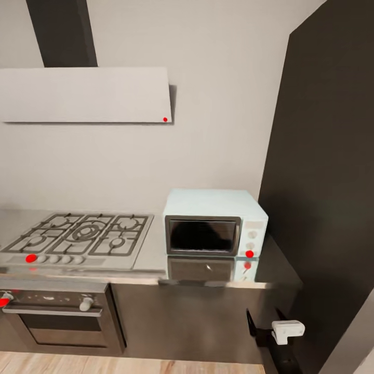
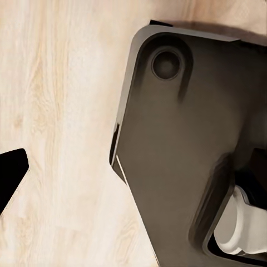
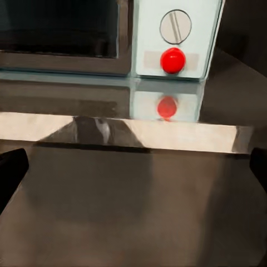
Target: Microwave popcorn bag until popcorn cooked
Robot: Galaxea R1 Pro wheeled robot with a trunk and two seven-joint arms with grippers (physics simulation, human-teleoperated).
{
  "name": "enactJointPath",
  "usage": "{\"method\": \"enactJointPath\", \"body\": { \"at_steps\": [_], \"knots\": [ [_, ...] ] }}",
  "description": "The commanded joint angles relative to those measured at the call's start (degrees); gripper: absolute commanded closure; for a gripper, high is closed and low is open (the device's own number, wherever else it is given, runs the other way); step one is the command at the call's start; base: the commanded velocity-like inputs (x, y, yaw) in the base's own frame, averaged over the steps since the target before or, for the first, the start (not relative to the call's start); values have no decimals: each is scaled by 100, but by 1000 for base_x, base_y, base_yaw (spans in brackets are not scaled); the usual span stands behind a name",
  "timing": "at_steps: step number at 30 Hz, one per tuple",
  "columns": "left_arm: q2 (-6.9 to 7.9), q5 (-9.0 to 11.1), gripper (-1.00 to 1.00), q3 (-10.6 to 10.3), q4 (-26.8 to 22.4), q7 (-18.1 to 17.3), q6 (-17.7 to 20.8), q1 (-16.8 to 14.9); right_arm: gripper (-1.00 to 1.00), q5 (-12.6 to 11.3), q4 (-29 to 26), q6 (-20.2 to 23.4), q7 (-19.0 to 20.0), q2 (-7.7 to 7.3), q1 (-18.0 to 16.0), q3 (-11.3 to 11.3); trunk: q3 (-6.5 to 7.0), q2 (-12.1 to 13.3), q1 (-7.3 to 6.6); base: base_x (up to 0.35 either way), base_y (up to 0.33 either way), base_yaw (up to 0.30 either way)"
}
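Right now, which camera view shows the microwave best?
The head view: the whole microwave stands on the countertop, door shut. The right wrist view gives a close part of it, with a knob and red light. The left wrist view looks at wooden floor.

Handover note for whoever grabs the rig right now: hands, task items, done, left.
Right hand: fingertips at the frame's sides spread wide, open and empty, aimed at the countertop edge below the microwave knob panel.
Left hand: one dark fingertip over the wood floor beside the robot's base; open or shut, cannot tell.
Microwave sits on the countertop right of the gas hob, door shut.
Done: nothing visible yet. I don't see the popcorn bag.
Left: find the bag, open the door, load it, shut, heat.
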Motion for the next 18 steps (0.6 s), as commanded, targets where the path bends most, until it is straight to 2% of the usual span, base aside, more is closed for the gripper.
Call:
{"method": "enactJointPath", "body": {
  "at_steps": [1, 7, 18],
  "knots": [
    [-1, 1, -100, 15, 1, 6, -3, -2, -100, 3, -5, -8, -1, -2, -1, 2, -10, -9, 5, 261, 203, 0],
    [-1, 0, -100, 10, 1, -4, 0, -8, -100, 3, -5, -2, -1, -2, -1, 1, -10, -9, 5, 132, 74, 0],
    [-1, 0, -100, 1, 1, -5, 0, -5, -100, -4, -5, -6, -12, -2, -1, -7, -10, -9, 5, 275, 150, 0]
  ]
}}
